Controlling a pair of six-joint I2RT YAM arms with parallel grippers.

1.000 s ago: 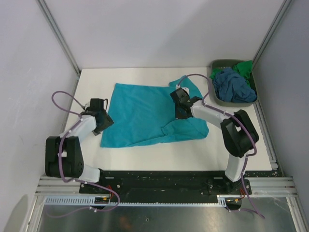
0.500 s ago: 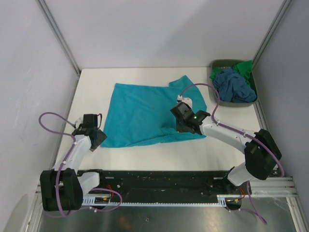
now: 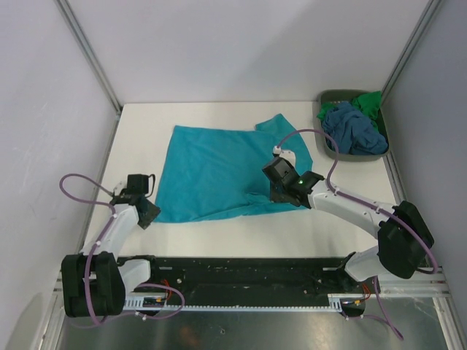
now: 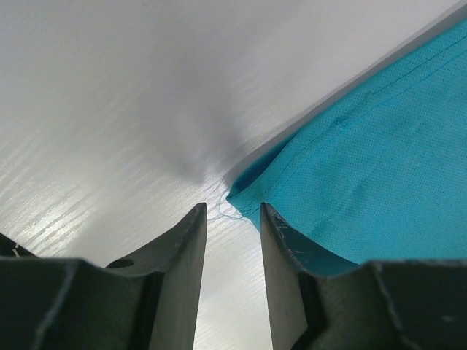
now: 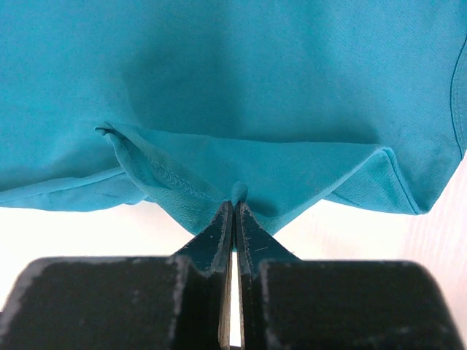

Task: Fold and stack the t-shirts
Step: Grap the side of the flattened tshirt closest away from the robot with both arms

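The teal t-shirt [image 3: 211,171] lies spread on the white table. My right gripper [image 3: 279,195] is shut on a pinch of its near right edge [image 5: 237,191], with a hemmed fold [image 5: 157,175] drawn up beside the jaws. My left gripper [image 3: 151,214] is open and low at the shirt's near left corner [image 4: 244,193]; that corner lies just ahead of the gap, nothing between the fingers [image 4: 281,244]. A slate-blue t-shirt [image 3: 352,129] and a bright green t-shirt [image 3: 368,103] lie bunched in the bin.
The grey-green bin [image 3: 336,152] stands at the far right corner of the table. Grey walls and metal posts enclose the table at left, back and right. A black rail runs along the near edge.
My right gripper has pulled the shirt's right edge toward the near side. My left arm has drawn back to the near left, off the shirt's left edge, down to its corner.
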